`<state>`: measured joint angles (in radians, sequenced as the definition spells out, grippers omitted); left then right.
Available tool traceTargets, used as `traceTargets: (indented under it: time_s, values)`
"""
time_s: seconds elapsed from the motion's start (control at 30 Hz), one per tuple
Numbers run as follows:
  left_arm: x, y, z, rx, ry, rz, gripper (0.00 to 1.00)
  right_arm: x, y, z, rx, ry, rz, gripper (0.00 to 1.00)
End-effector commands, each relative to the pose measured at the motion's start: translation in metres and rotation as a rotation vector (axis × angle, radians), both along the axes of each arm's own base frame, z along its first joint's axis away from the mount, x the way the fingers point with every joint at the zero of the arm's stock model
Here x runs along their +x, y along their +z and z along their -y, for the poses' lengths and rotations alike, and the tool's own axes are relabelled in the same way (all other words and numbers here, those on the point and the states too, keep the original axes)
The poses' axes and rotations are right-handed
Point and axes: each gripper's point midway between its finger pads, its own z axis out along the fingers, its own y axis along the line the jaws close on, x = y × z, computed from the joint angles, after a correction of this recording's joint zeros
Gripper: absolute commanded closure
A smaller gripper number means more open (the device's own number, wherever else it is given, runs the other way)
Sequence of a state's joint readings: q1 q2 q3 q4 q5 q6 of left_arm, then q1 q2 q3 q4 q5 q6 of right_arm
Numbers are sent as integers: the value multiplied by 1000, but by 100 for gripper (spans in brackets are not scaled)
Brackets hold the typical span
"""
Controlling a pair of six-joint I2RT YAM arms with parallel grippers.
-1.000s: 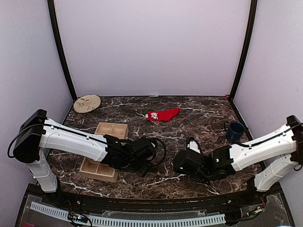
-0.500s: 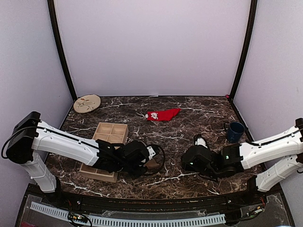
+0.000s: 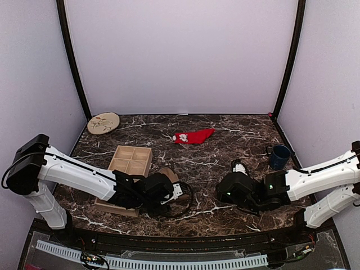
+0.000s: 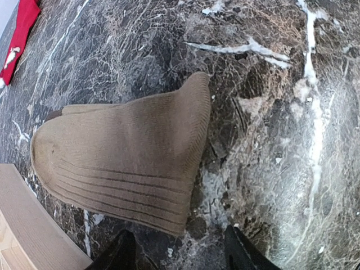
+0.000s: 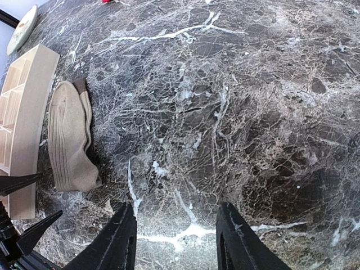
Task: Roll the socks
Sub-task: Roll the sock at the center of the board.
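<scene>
Tabletop (image 3: 236,147), tan sock (image 4: 124,163) beside tray (image 4: 22,225), red sock (image 3: 194,136) apart; left pincer (image 4: 180,250), right pincer (image 5: 175,225) agape

No lettering, brand or number can be read in any view. The white patch (image 3: 182,136) on the red sock (image 3: 198,135), upper middle of the top view, is too small to make out.

robot lab booth: blank white walls (image 3: 180,56), black corner posts (image 3: 73,62), marble-look tabletop (image 3: 236,140)
</scene>
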<state>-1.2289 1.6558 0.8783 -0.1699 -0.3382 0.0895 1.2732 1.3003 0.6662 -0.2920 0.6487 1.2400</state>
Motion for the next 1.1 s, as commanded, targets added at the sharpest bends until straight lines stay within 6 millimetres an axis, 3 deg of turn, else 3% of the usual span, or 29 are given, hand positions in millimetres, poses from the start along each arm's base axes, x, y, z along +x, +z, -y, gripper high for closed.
traceTargets:
  time_s: [0.0, 0.33, 1.07]
  values:
    - [2, 5, 0, 3, -46, 60, 43, 5, 7, 2, 33, -25, 20, 55]
    - [7, -2, 6, 33, -114, 114, 42, 6, 4, 3, 23, -28, 16, 55]
    - [19, -21, -2, 89, -175, 83, 47, 17, 4, 7, 30, -42, 9, 55]
